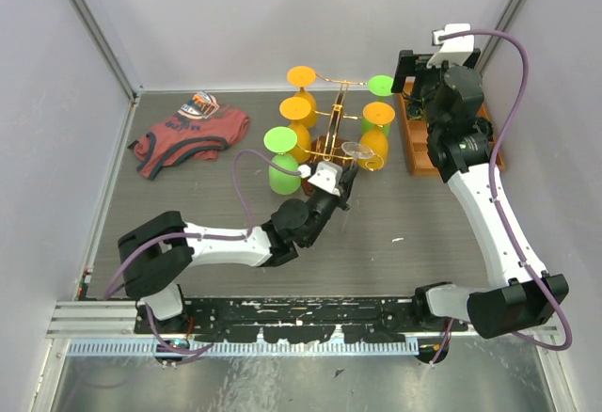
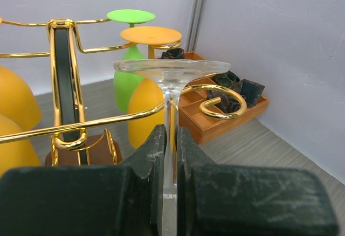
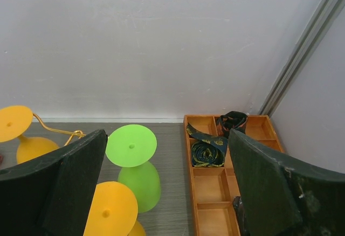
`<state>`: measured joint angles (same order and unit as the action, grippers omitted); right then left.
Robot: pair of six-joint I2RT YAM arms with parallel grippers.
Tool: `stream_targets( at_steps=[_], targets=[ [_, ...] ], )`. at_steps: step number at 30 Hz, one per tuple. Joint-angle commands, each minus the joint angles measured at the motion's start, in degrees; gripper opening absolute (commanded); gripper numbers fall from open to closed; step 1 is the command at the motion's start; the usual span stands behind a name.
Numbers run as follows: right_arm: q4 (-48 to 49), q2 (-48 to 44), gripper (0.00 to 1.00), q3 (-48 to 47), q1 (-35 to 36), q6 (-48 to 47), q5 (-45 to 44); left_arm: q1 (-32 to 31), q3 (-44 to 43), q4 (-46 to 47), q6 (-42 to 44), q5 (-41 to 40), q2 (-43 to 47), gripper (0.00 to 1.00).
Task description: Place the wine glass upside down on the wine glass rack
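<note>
Plain white walls close in a grey surface (image 1: 423, 224). A crumpled red and grey shirt (image 1: 188, 134) lies at its far left, and an orange compartment tray (image 1: 410, 149) sits at the far right beside the wall, with a few dark rolled ties (image 3: 207, 152) in its far compartments.

Between them, toward the back, stands the wine glass rack (image 1: 331, 116), gold wire on a dark-brown wooden base; orange glasses (image 1: 294, 108) and green glasses (image 1: 279, 139) hang from its arms bowl-down, feet uppermost.

The left arm (image 1: 221, 243) reaches in from the near side to the near right of the rack; the left jaws are almost shut, pinched on the thin stem of the clear wine glass (image 2: 171, 71). The glass is upside down, its round foot on top and its stem running down between the black fingers (image 2: 143, 158); the bowl is hidden below them. From the wrist view the foot sits just above a scroll-ended arm of the rack, and the stem stands right beside the gold wire near its curl; whether foot and wire touch I cannot tell.

The right arm (image 1: 487, 214) stretches to the far right corner, over the tray; the right jaws stand wide apart with nothing between them; a green foot and an orange foot show below them, the tray just to their right.
</note>
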<state>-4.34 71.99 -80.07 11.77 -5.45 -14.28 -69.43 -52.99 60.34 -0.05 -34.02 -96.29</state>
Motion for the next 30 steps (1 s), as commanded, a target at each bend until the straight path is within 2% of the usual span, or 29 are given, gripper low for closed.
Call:
stream_targets(
  at_steps=[1,11,24,30],
  targets=[
    [3.14,-2.61,1.00,0.17,-0.18,0.26,0.66,-0.18,-3.26,5.46,2.06,-2.95,-2.56,0.00],
    [3.59,-2.73,1.00,0.31,-0.21,0.27,0.66,-0.07,-5.26,6.37,6.23,-3.80,-6.96,0.00],
    [4.05,-3.13,1.00,1.04,-0.31,-0.87,-0.09,-0.18,-8.44,5.75,9.35,4.49,-12.08,0.00],
    [4.61,-3.40,1.00,1.59,-0.35,-1.28,-0.13,-0.20,-7.73,5.06,8.56,10.01,-11.14,0.00]
  ],
)
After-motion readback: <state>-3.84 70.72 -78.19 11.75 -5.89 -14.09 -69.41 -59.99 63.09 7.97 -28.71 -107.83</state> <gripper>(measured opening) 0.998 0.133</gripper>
